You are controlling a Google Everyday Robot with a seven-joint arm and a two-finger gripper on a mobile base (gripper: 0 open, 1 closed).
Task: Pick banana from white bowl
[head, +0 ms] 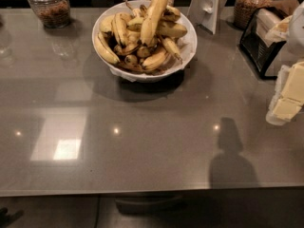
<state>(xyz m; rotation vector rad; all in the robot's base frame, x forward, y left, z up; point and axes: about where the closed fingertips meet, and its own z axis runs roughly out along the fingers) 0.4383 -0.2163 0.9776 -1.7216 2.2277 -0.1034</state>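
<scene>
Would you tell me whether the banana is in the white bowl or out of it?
In: the banana lies atop the other bananas in the white bowl; the gripper is at the right edge, apart.

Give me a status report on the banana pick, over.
Gripper at right edge, away from white bowl. Banana atop other bananas in bowl, not held. Nothing covering it.

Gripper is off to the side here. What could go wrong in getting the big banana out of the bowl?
1. The banana lies on top of a heap of smaller bananas in the white bowl. Lifting it could drag or roll neighbours over the rim.
2. The gripper is at the right edge of the view, apart from the bowl. A black wire rack stands near it and might get clipped on the way.
3. A push could slide the bowl on the glossy countertop.
</scene>
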